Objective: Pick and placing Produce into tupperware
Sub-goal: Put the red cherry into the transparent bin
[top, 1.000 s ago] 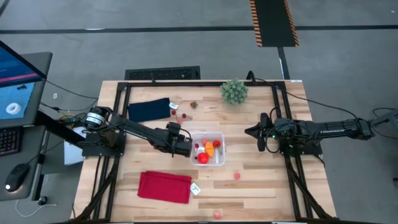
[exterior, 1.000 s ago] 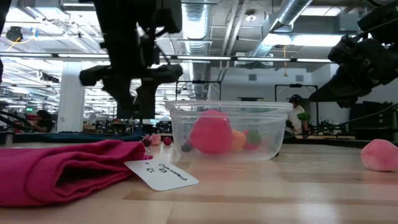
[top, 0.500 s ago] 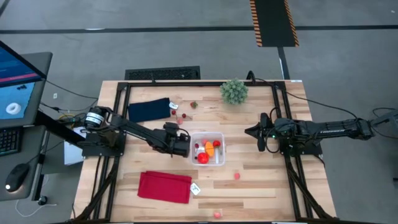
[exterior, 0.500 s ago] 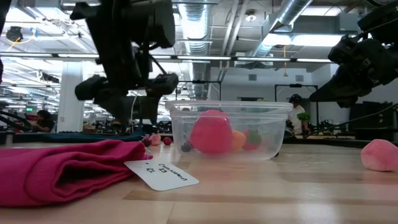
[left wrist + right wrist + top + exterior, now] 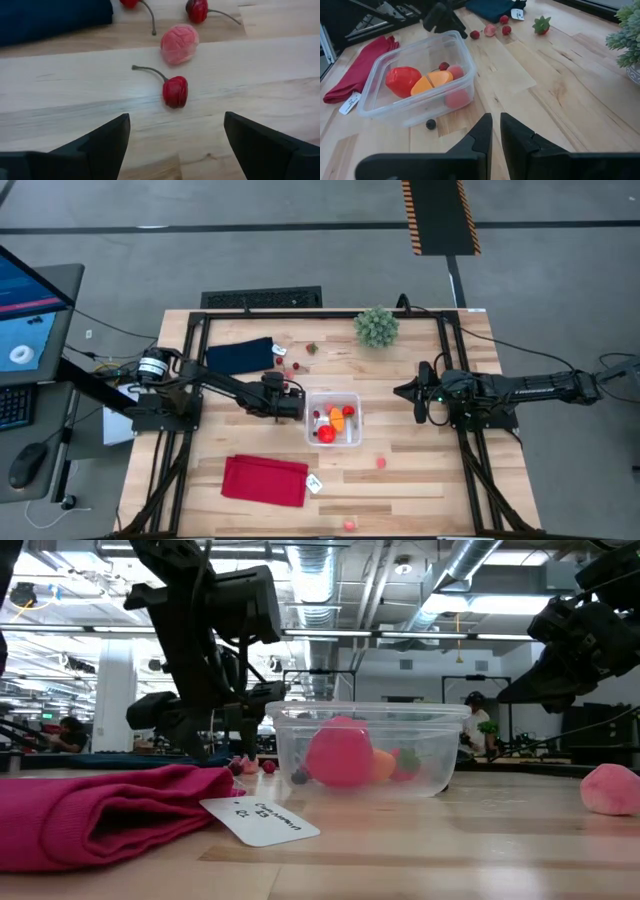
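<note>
From above, your left gripper (image 5: 297,402) had backed off the small clear squarish plastic tupperware (image 5: 333,420) toward the loose produce by the navy cloth (image 5: 238,356). At tabletop level, its jaws had spread wide and held nothing. Through the left wrist camera, a red cherry (image 5: 175,91) lay just ahead, likely your next pick. The right gripper (image 5: 495,131) waited, jaws shut and empty.

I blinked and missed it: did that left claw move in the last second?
Yes. The left gripper has slid up along the clear container toward the navy cloth, and it now faces a cherry.
</note>
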Robot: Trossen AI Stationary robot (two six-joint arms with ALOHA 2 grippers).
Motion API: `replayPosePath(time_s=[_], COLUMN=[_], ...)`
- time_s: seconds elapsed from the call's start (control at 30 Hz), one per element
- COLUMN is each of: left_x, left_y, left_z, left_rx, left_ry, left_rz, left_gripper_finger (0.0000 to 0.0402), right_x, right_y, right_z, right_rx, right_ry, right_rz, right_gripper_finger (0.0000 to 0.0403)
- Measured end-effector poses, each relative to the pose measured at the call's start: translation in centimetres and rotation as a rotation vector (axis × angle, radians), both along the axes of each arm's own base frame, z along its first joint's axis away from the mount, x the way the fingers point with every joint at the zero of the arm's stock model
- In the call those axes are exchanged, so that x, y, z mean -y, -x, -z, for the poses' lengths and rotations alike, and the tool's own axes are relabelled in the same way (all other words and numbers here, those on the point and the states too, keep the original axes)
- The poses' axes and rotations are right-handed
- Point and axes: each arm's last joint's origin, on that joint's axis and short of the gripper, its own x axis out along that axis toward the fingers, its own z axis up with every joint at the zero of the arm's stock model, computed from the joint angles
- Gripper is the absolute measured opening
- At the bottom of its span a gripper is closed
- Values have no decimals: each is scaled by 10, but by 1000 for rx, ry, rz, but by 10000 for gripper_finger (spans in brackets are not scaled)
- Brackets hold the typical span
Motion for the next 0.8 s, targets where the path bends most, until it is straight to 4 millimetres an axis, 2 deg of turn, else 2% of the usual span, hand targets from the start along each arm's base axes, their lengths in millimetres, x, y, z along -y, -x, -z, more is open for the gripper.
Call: replayPosePath(time_s=[0.33, 0.63, 0.8], left_x=[-17, -34, -35], left_y=[-3, 3, 3], left_z=[0, 13, 14], left_rx=[8, 44, 45], left_ry=[17, 74, 65], left_rz=[-16, -17, -16], left_gripper_finger=[314, 314, 313], right_x=[0, 0, 0], right_y=[0, 0, 0], right_z=[0, 0, 0], right_rx=[1, 0, 0], right_ry=[0, 0, 0], right_rz=[0, 0, 0], right_gripper_finger=[60, 60, 60])
